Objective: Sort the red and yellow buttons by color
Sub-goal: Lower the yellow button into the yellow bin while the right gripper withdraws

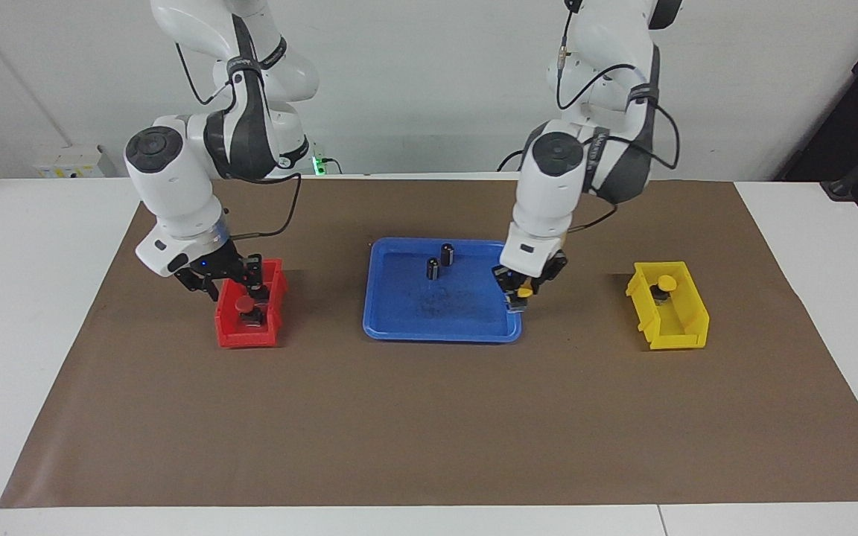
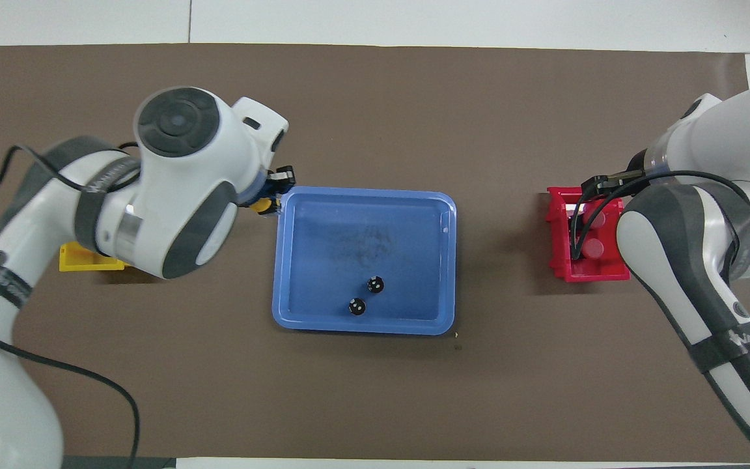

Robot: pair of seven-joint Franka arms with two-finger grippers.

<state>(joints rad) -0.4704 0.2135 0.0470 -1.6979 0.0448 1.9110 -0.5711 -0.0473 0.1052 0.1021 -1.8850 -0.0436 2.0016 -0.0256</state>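
Note:
My left gripper (image 1: 521, 289) is shut on a yellow button (image 1: 524, 293) and hangs over the blue tray's (image 1: 399, 333) rim at the left arm's end; the overhead view shows the yellow button (image 2: 261, 206) just outside that rim. Another yellow button (image 1: 666, 283) sits in the yellow bin (image 1: 678, 339). My right gripper (image 1: 234, 286) stands open just above the red bin (image 1: 246, 339), where a red button (image 1: 244, 306) rests free. Two red caps (image 2: 593, 247) show in the red bin (image 2: 557, 221) from overhead.
Two small dark capless cylinders (image 1: 433, 268) (image 1: 447, 253) stand in the tray's half nearer the robots. A brown mat (image 1: 429, 417) covers the table. In the overhead view my left arm hides most of the yellow bin (image 2: 88, 262).

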